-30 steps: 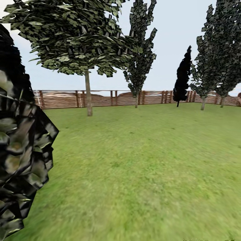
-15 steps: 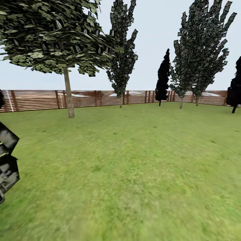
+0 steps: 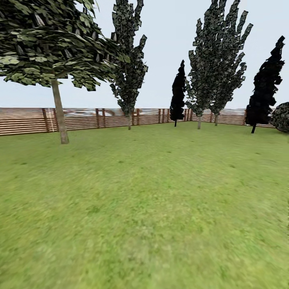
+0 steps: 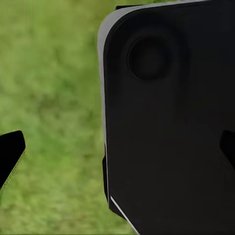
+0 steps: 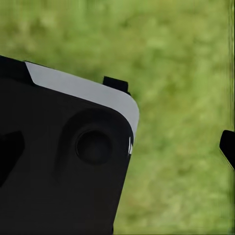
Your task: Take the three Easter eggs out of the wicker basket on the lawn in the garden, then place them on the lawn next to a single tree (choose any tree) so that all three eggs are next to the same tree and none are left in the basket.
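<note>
The lawn (image 3: 160, 208) ahead holds no basket, so you risk overshooting, and both claws are open.

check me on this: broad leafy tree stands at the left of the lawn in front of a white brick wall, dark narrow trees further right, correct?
One thing is off: behind the leafy tree is a brown slatted wooden fence, not a white brick wall, as the head view shows. The tree does stand at the left of the lawn, with dark narrow trees further right.
</note>
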### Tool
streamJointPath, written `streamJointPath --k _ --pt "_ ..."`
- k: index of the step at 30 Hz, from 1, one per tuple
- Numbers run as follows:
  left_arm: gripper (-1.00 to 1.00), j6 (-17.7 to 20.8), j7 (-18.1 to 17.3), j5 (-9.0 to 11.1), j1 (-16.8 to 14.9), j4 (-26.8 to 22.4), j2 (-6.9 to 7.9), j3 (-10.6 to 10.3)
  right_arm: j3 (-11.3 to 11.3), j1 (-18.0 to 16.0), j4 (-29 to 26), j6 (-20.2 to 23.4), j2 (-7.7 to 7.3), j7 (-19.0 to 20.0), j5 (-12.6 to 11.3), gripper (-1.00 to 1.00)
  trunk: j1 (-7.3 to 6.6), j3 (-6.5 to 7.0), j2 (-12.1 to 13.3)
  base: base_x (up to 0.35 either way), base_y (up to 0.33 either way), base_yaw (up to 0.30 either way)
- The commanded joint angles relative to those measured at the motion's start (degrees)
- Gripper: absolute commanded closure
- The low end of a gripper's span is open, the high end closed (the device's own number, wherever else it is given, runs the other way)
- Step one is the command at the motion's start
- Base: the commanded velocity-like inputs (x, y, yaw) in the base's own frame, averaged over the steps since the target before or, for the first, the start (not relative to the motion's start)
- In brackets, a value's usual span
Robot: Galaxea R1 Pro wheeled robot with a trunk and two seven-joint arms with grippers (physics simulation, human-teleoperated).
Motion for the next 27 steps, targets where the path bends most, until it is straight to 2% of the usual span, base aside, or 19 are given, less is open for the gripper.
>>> streamJointPath --k 1,12,27 --pt "-1.00 -0.1 0.1 -0.1 0.0 0.0 0.00 -0.1 0.3 -0.1 0.2 -0.4 0.00 0.0 0.1 -1.00 0.03 -0.05 0.0 0.296 -0.123 -0.144" --pt "-1.00 0.0 0.1 -0.1 0.0 -0.5 0.09 -0.2 0.3 -0.1 0.2 -0.4 -0.03 0.1 0.1 -1.00 0.03 -0.05 0.0 0.322 -0.019 -0.114" --pt "-1.00 -0.1 0.1 -0.1 0.0 -0.5 0.09 -0.2 0.3 -0.1 0.2 -0.4 -0.09 0.1 0.1 -1.00 0.03 -0.05 0.0 0.326 0.000 -0.282"
